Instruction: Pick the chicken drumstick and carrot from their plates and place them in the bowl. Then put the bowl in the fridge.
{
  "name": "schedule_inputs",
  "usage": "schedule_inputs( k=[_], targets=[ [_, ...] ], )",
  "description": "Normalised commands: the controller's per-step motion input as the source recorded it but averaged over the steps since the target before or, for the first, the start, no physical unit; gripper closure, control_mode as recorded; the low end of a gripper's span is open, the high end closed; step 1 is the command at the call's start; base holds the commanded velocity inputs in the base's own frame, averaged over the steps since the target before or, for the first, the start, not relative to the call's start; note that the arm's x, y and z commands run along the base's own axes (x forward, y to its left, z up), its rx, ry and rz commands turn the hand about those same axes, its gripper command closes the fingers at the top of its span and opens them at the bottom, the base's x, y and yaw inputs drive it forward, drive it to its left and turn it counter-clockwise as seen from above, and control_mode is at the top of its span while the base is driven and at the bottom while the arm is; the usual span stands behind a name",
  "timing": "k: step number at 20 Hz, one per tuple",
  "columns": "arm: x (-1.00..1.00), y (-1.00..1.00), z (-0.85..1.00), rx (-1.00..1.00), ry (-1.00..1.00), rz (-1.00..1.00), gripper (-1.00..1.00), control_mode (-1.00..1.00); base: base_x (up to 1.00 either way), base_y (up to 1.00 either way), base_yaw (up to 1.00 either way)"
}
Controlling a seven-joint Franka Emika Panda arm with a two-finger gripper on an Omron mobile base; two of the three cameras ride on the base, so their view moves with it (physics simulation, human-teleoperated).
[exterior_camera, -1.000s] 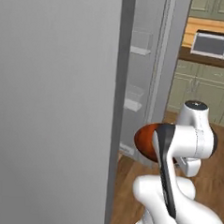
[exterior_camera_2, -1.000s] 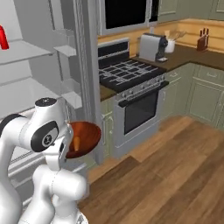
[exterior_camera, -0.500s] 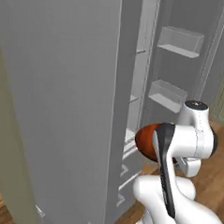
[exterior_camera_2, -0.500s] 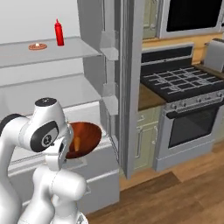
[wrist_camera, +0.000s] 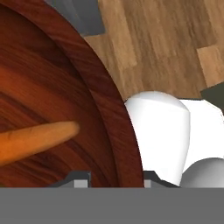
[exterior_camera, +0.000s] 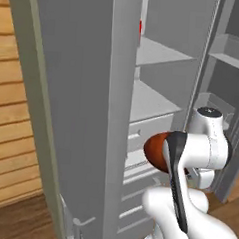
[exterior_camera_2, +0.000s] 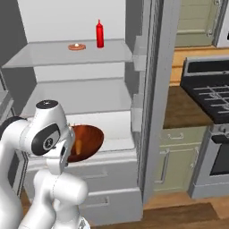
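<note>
The bowl [exterior_camera_2: 86,142] rides in front of the open fridge [exterior_camera_2: 80,96], carried tipped to one side at about the height of the white ledge over the drawers. The tilt matters here, because the carrot [wrist_camera: 37,139] lies loose inside against the dark wooden wall, and more tilt could roll it out. In the hand view the fingers [wrist_camera: 113,178] straddle the rim, one inside the bowl and one outside, pinched onto the wall of the bowl, a rim grip that leaves the bottom free to be set down flat. The drumstick can't be made out in the part of the bowl that shows. Up on the top shelf [exterior_camera_2: 67,53] stand a red bottle [exterior_camera_2: 99,34] and a small dish [exterior_camera_2: 77,46], so the bare lower shelf [exterior_camera_2: 89,96] looks like the easier landing spot. Next, judging by this, comes a reach inward and a gentle lowering.
</note>
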Motion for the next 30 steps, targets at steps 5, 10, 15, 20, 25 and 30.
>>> schedule_inputs(
  k=[5,10,15,20,25,30],
  targets=[
    [0.0,0.0,0.0,0.0,0.0,0.0,1.0,1.0,0.4,-0.39,0.56],
    [0.0,0.0,0.0,0.0,0.0,0.0,1.0,1.0,0.44,-0.39,0.35],
    [0.0,0.0,0.0,0.0,0.0,0.0,1.0,1.0,0.46,-0.03,0.23],
    [0.0,0.0,0.0,0.0,0.0,0.0,1.0,1.0,0.29,-0.06,0.25],
    [0.0,0.0,0.0,0.0,0.0,0.0,1.0,1.0,-0.39,-0.02,0.19],
    [0.0,-0.11,0.38,0.0,-0.3,0.04,1.0,-1.0,-0.01,-0.01,0.01]
  ],
)
